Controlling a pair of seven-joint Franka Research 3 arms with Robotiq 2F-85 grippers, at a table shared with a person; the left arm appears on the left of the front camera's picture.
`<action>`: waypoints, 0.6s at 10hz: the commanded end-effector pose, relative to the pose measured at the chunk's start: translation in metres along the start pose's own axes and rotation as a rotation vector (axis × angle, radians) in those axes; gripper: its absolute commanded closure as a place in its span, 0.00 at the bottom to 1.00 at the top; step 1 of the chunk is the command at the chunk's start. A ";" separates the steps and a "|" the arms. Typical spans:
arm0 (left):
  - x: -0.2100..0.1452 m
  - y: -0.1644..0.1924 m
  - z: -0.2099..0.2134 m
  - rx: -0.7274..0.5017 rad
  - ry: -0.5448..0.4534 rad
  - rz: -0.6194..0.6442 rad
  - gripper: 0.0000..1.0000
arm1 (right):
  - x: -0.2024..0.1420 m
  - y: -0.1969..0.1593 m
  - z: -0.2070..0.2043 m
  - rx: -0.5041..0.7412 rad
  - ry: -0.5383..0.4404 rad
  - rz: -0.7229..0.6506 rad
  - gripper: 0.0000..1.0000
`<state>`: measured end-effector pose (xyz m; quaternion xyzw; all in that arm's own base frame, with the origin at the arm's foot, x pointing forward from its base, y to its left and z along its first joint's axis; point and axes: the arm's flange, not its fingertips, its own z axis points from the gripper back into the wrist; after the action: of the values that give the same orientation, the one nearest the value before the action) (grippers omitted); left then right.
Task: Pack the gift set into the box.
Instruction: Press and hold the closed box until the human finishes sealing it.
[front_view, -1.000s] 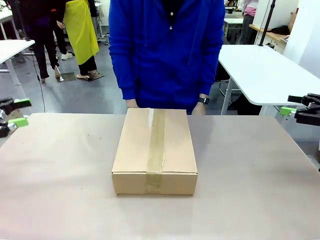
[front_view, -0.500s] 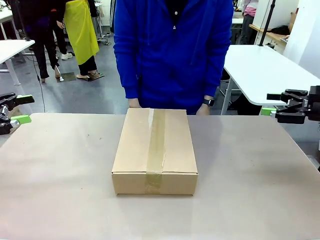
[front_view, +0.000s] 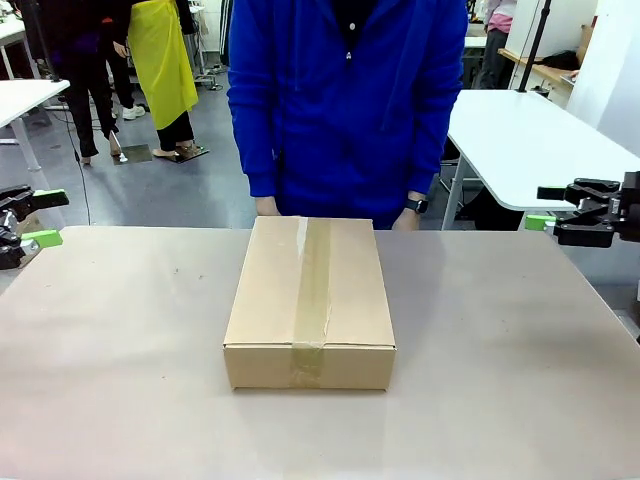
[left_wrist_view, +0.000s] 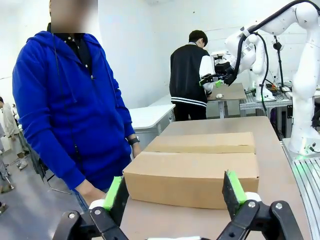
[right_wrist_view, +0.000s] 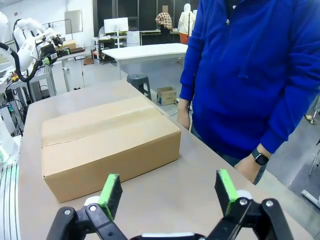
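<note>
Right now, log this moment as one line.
box: shut, taped, mid-table | left gripper: open, table's left edge | right gripper: open, right edge | person's hands: behind box

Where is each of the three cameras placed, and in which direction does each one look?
Front view: sits on the robot's side, looks across the table at the closed box and the person; left tool and right tool show at the edges.
Left wrist view: sits on the left wrist, looks along its own open tool at the box.
Right wrist view: sits on the right wrist, looks along its own open tool at the box.
Shared: all three show the box and the person.
</note>
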<state>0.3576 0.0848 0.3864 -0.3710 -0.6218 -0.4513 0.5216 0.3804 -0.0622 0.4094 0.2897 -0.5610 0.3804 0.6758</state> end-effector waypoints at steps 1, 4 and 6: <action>0.003 -0.002 0.000 0.000 0.001 0.011 0.00 | 0.002 -0.001 0.000 -0.015 0.004 -0.005 0.00; 0.003 -0.002 0.000 0.000 0.001 0.011 0.00 | 0.002 -0.001 0.000 -0.015 0.004 -0.005 0.00; 0.003 -0.002 0.000 0.000 0.001 0.011 0.00 | 0.002 -0.001 0.000 -0.015 0.004 -0.005 0.00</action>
<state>0.3576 0.0849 0.3864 -0.3710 -0.6218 -0.4513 0.5216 0.3804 -0.0622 0.4094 0.2897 -0.5610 0.3804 0.6758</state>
